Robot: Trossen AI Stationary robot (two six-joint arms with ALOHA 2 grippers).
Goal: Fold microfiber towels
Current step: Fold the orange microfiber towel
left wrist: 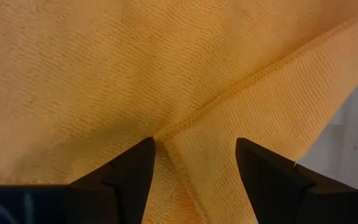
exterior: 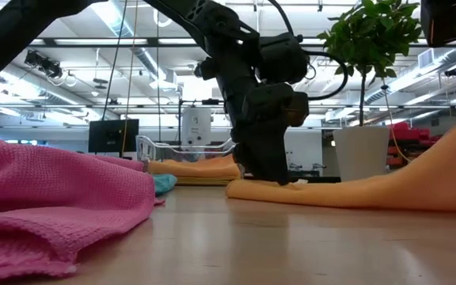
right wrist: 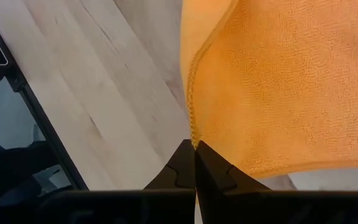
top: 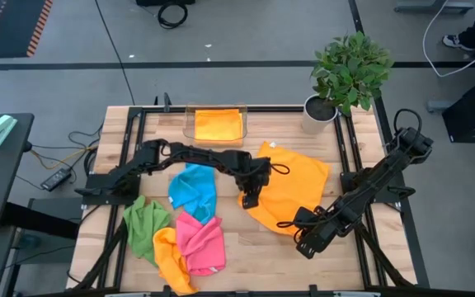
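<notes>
Right gripper pinches the orange towel's near hem while left gripper hovers open over its left corner (mid-grab), so next it must close, then both lift.

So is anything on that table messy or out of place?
Yes: four towels lie crumpled in a heap at the near left, green, blue, pink and a yellow-orange one, overlapping. The large orange towel lies rumpled between the left gripper and right gripper. One folded orange towel sits neatly in the clear tray.
</notes>
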